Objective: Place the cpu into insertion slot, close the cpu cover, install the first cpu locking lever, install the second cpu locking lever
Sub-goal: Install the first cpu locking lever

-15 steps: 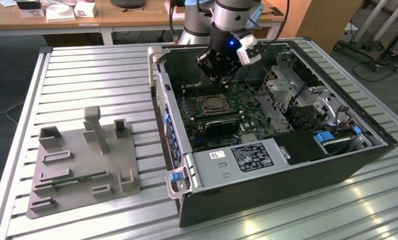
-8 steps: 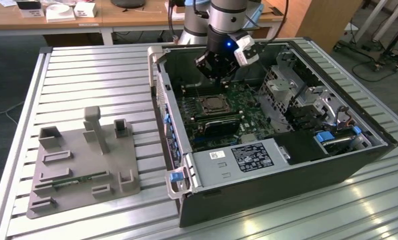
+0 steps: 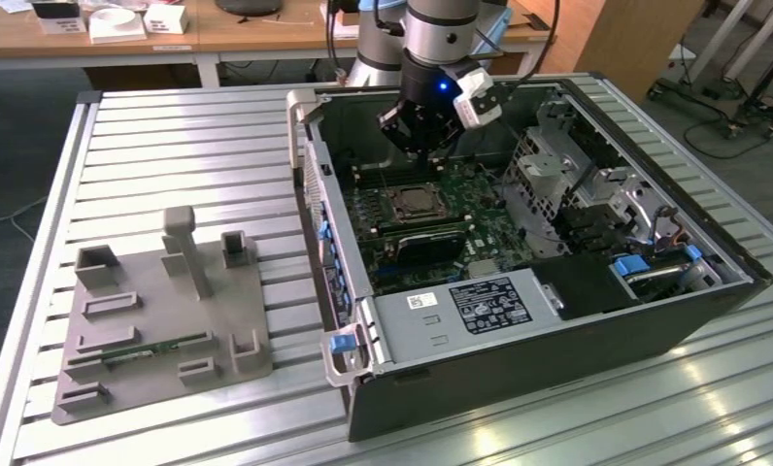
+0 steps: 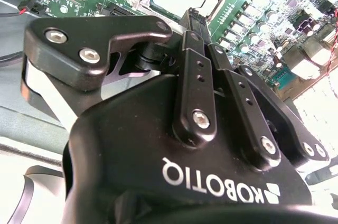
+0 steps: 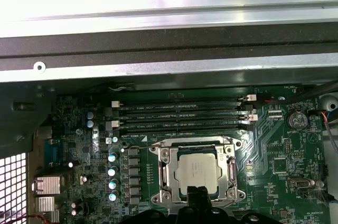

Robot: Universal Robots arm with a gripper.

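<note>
Gripper hangs in the open case, just above the slot.
On the green board, the slot sits beside the memory slots. In both wrist views the gripper's fingers are pressed together with nothing seen between them, their tip over the slot's edge. The cover appears to lie flat, framing the cpu, which sits in the slot. I judge the cpu light, stiff and smooth-topped, with a fragile underside, so best held by opposite edges. The cover is likely thin, springy sheet metal, best pushed at its free edge.
</note>
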